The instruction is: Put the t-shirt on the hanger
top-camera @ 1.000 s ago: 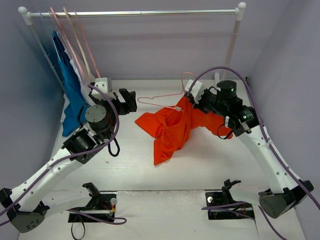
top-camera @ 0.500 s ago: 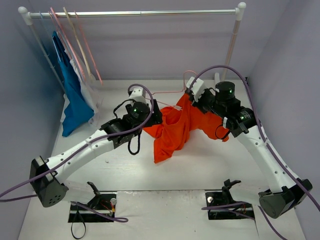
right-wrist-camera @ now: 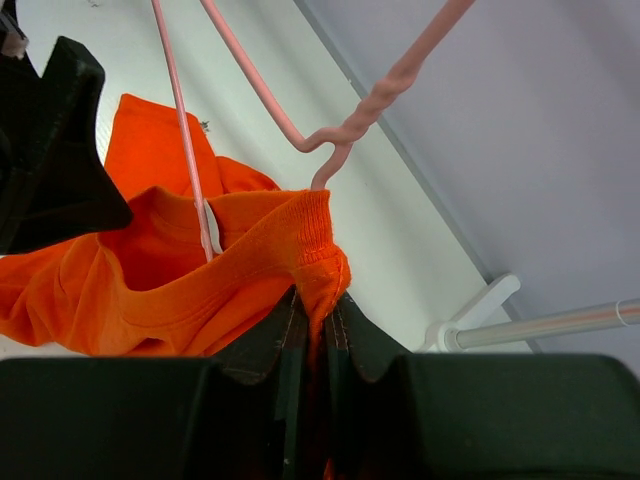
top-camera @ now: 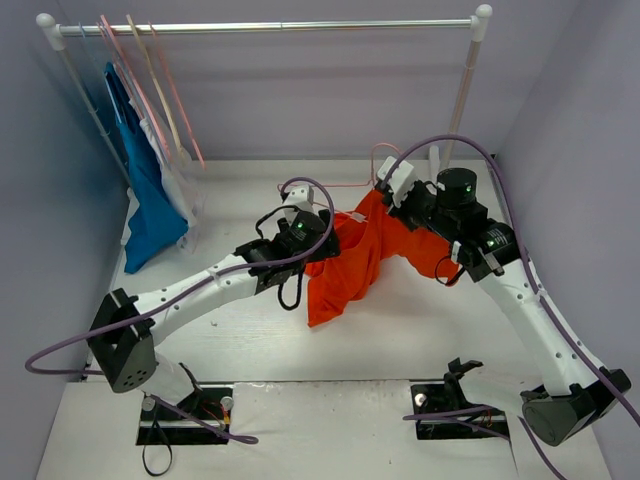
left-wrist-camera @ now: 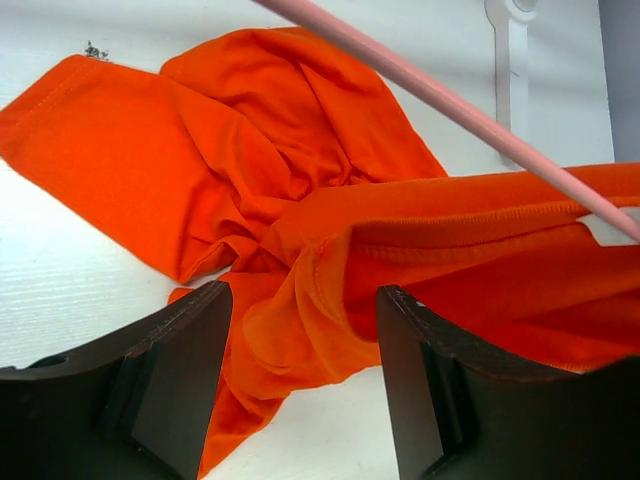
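Observation:
The orange t-shirt (top-camera: 345,265) lies bunched mid-table, its collar lifted at the upper right. My right gripper (top-camera: 383,195) is shut on the collar edge (right-wrist-camera: 318,250). The pale-pink hanger (top-camera: 340,185) lies just behind the shirt. In the right wrist view its twisted neck (right-wrist-camera: 350,128) is above the collar, and one bar (right-wrist-camera: 182,130) runs down into the neck opening by the white label (right-wrist-camera: 212,228). My left gripper (top-camera: 318,222) is open at the shirt's left side. In the left wrist view its fingers (left-wrist-camera: 180,380) straddle folded cloth (left-wrist-camera: 300,330) under the hanger bar (left-wrist-camera: 450,100).
A clothes rail (top-camera: 270,27) spans the back. A blue garment (top-camera: 150,200), a white garment (top-camera: 185,195) and spare hangers (top-camera: 150,80) hang at its left end. The rail's right post (top-camera: 462,95) and foot (left-wrist-camera: 510,60) stand just behind the shirt.
My left arm has swung from the left side of the table across to the shirt, its open gripper now at the cloth. The right gripper still holds the collar, barely moved.

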`<state>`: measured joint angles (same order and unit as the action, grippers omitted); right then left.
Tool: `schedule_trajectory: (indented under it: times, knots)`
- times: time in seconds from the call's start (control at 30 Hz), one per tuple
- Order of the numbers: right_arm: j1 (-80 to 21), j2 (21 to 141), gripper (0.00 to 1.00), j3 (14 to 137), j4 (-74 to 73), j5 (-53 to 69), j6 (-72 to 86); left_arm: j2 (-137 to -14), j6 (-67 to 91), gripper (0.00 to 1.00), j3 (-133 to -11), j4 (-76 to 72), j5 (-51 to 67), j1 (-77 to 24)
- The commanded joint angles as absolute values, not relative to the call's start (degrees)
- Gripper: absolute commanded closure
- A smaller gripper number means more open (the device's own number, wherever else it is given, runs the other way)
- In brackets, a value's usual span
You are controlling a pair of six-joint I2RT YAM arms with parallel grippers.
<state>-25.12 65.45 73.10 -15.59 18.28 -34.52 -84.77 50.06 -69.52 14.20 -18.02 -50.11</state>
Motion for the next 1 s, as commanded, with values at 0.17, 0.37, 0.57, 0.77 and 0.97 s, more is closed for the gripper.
schedule_trajectory:
  times: [0.17, 0.37, 0.57, 0.77, 0.97]
  knots:
    - [-25.22, 63.11, 1.00, 72.95, -9.49, 18.72, -33.93, -86.83, 51.42, 0.49, -72.33, 8.18, -18.46, -50.45]
    - [-25.14, 62.58, 1.00, 72.95, -9.93, 18.63, -34.01, -88.33, 51.85, 0.63, -72.25, 7.82, -17.75, -50.45]
    - [-25.22, 62.32, 1.00, 72.78, -10.98, 17.50, -34.54, -87.63, 50.89, 0.92, -72.33, 8.96, -20.29, -50.36]
    - [-25.14, 60.73, 1.00, 71.63, -11.95, 16.17, -35.07, -84.82, 48.78, 1.00, -73.47, 14.14, -23.47, -47.03]
    - [-25.05, 60.03, 1.00, 71.81, -14.32, 13.98, -35.77, -82.18, 47.55, 1.00, -74.18, 17.66, -22.41, -40.88]
